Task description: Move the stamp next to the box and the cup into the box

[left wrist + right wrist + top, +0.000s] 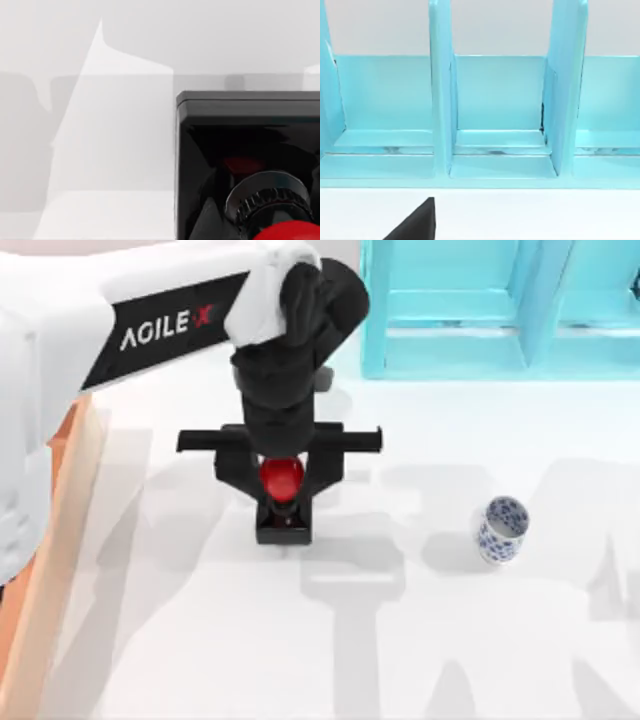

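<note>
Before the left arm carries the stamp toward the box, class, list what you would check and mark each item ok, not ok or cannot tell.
1. Left end effector sits over the stamp, fingers either side of its red knob: ok.
2. Fingers clamped on the knob: cannot tell.
3. Stamp upright on the table: ok.
4. Table between stamp and box at the left edge free of objects: ok.
5. Cup stands well to the right, away from that path: ok.
6. Cup in the box: not ok, it stands on the table.

Cup point(501, 529) stands apart on bare table point(420, 660); shelf point(480, 310) behind.
</note>
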